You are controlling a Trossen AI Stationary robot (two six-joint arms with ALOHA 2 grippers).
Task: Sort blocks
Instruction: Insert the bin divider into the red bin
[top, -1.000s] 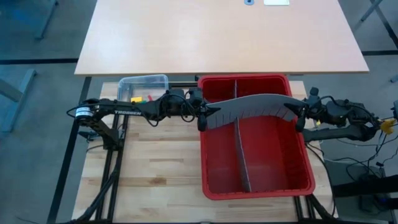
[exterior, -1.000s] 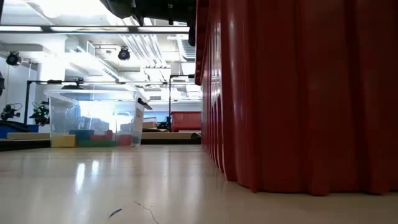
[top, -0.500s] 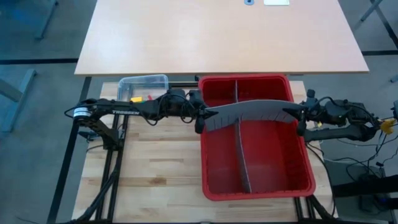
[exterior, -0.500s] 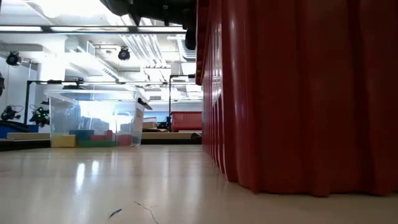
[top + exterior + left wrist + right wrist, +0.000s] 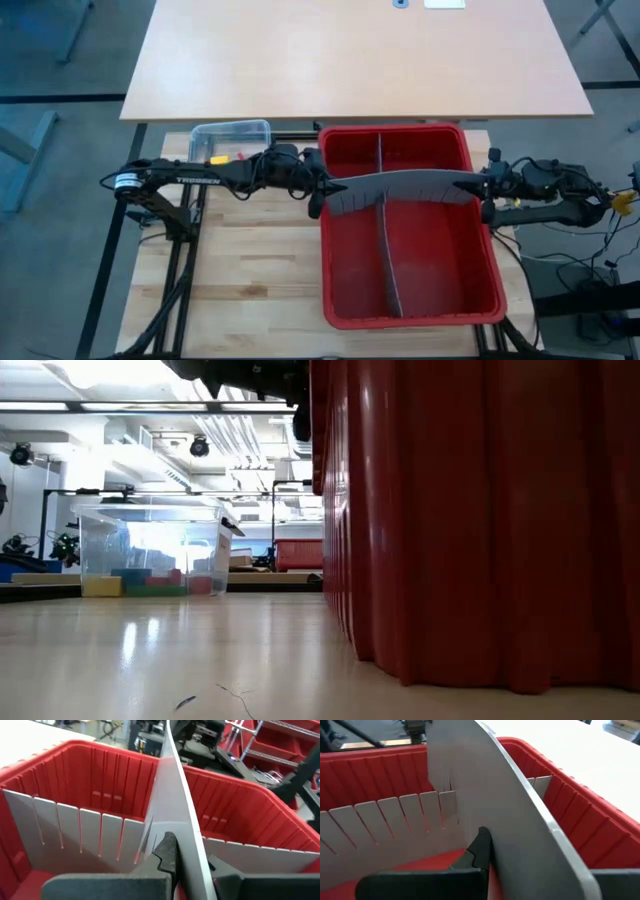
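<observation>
The blocks (image 5: 150, 582), yellow, green, blue and red, lie in a clear tub (image 5: 230, 130) at the far left of the table. A red bin (image 5: 410, 300) holds a grey slotted divider (image 5: 388, 260) running near to far. A second long grey panel (image 5: 400, 185) spans the bin from left to right, slightly bowed. My left gripper (image 5: 322, 190) is shut on its left end and my right gripper (image 5: 482, 184) is shut on its right end. My left gripper pinches the panel's left end (image 5: 186, 851) between its two fingers (image 5: 167, 851), one on each face. They come nearly level from the table's left, along the panel. The panel stands almost on edge over the bin. Whether it touches the divider below, I cannot tell. My right gripper grips the panel's right end (image 5: 512, 852). One finger (image 5: 480, 849) lies against a face; the panel hides the other. The fingers reach in from the table's right, slanting a little down, along the panel. That end is held up at the bin's right rim.
The bin's left wall (image 5: 480, 510) fills the right of the low view. Bare wooden table (image 5: 250, 270) lies to the left of the bin. A large pale tabletop (image 5: 350, 60) stands beyond the far edge. Cables (image 5: 580, 260) trail at the right.
The panel's bow toward the far edge has flattened to almost straight. It has tipped only a little, still held at both ends. Both grippers have turned with it. My left gripper has drawn slightly toward the table's left.
</observation>
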